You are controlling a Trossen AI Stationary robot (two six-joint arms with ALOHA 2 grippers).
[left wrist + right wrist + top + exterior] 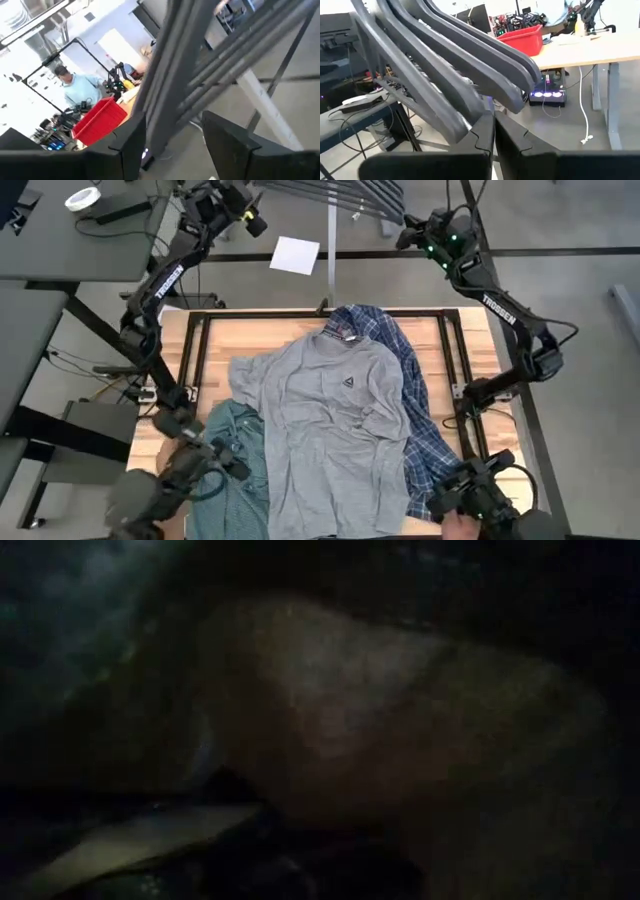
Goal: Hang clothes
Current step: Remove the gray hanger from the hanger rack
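Note:
The grey tee (335, 425) lies spread flat on the middle of the table. It overlaps the blue-white plaid shirt (415, 405) on its right and the green checked shirt (240, 470) at the near left. Dark hangers (345, 195) hang in a bunch beyond the table's far edge. My left gripper (172, 150) is up at their left end, open, with a hanger's bar (165, 85) running between its fingers. My right gripper (494, 137) is at the bunch's right end, shut, with the hanger arms (470, 75) just ahead of its fingertips. My left gripper has the hanger bar (152, 135) standing close to one finger (127, 150); whether they touch cannot be told. My right gripper has its shut fingertips (482, 132) right below the ends of the hanger arms (465, 122); whether they touch cannot be told.
A dark frame (195, 350) edges the wooden table top. A white sheet (295, 255) lies on the floor beyond the far edge. Dark gear stands at the near left corner (150, 500) and near right corner (485, 500). Cloth fills the dark low view (340, 720).

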